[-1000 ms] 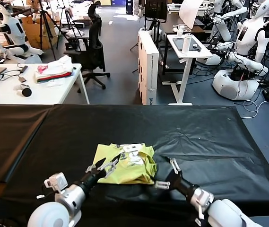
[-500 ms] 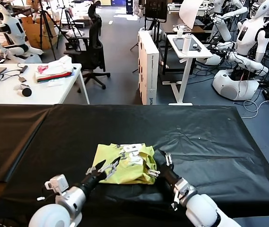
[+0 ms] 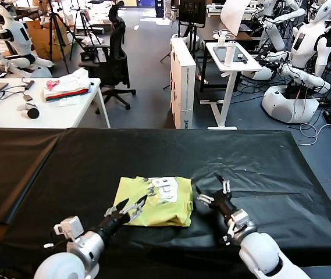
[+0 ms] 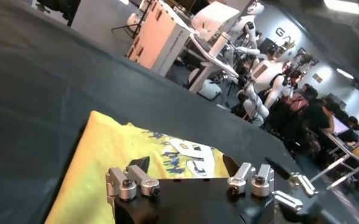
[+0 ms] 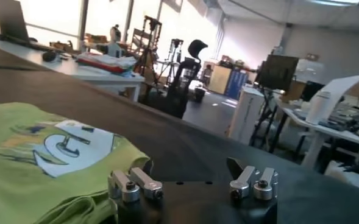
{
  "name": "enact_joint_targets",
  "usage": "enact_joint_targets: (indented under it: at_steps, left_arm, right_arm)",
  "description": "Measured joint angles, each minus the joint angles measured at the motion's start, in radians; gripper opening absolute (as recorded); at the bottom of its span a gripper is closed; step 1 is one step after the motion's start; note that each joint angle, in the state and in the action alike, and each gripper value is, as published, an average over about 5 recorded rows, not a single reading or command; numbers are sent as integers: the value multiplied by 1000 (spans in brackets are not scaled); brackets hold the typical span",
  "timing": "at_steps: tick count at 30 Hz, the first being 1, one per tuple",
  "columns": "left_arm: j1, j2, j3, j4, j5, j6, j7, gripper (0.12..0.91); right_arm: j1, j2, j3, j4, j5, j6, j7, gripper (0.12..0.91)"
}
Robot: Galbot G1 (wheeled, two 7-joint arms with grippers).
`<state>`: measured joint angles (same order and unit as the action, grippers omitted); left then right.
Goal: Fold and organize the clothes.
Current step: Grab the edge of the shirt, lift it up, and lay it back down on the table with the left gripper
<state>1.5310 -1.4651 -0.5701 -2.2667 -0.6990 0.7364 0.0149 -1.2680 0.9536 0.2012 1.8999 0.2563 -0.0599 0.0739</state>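
The clothes [image 3: 153, 200] are one lime-yellow T-shirt, folded into a small rectangle with a white and blue print facing up, near the front middle of the black table [image 3: 258, 157]. My left gripper [image 3: 131, 204] is open, hovering at the shirt's near left corner; the left wrist view shows the shirt [image 4: 118, 164] just beyond its fingers [image 4: 185, 165]. My right gripper [image 3: 213, 190] is open and empty, just right of the shirt's right edge and apart from it. The right wrist view shows the folded edge [image 5: 39, 164] beside that gripper [image 5: 190, 165].
Black cloth covers the whole table, wrinkled to the right of the shirt. Beyond the far edge stand a white table with a white, pink and red cloth pile [image 3: 66, 87], an office chair [image 3: 116, 58], a white desk [image 3: 230, 58] and other robots [image 3: 305, 52].
My right gripper came in to the shirt's right edge, then drew off to the right and away from it. The shirt's right side now lies flatter. My left gripper slid slightly back.
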Motion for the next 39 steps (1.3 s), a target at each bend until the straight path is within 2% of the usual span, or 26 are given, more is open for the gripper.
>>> enact_joint_targets:
  at_steps: [3, 6, 12, 17, 24, 28, 32, 39]
  left_arm:
    - [-2, 6, -1, 5, 1, -1, 4, 907]
    - [-9, 26, -3, 19, 2, -19, 26, 907]
    - [-42, 113, -23, 84, 9, -113, 121, 907]
    - [-72, 199, -33, 153, -8, -205, 174, 907]
    - [-71, 201, -7, 241, 119, -397, 182, 907]
    - [-70, 168, -1, 296, 140, -469, 179, 907]
    - [-73, 134, -10, 339, 141, -503, 169, 907]
    - [-61, 66, -21, 382, 141, -526, 172, 907]
  right_arm:
    - [-39, -20, 38, 36, 48, 28, -28, 907]
    - [-83, -32, 83, 61, 115, 88, -62, 907]
    - [-168, -31, 186, 66, 215, 218, -130, 907]
    - [-247, -19, 275, 61, 233, 246, -135, 907]
    - [-360, 6, 400, 89, 300, 256, -125, 907]
    - [-421, 18, 464, 115, 332, 259, -117, 907]
    - [-458, 29, 491, 137, 333, 260, -115, 907]
    - [-469, 32, 496, 151, 329, 257, -112, 907]
